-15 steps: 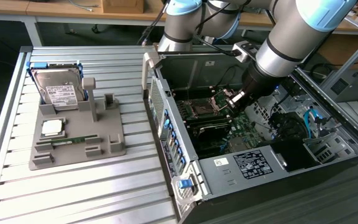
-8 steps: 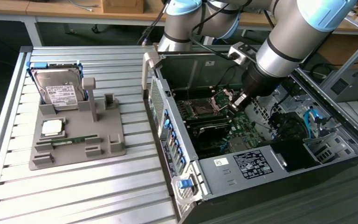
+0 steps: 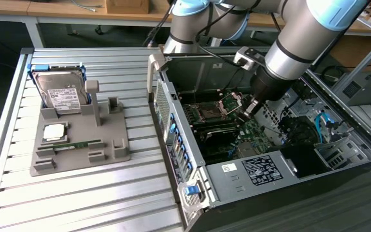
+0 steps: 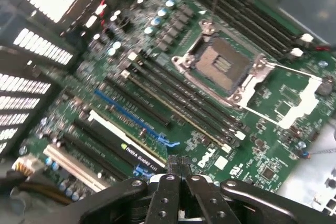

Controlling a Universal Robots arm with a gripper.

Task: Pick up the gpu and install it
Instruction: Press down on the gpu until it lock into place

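Observation:
The gpu [image 4: 128, 150] is a thin dark card with a small green-and-white label. It stands on edge in a slot of the green motherboard [image 4: 273, 98], beside a white slot. My gripper [image 4: 177, 165] is shut, its black fingertips pinched together at the card's near end. In the exterior view the gripper [image 3: 249, 110] is deep inside the open computer case [image 3: 237, 179], low over the board; the card is hidden there.
The open CPU socket [image 4: 223, 66] and rows of memory slots lie beyond the card. On the slatted table, a grey holder [image 3: 111, 150] carries a hard drive [image 3: 60, 92], a square chip [image 3: 54, 130] and a green memory stick [image 3: 76, 143]. Case walls surround the arm.

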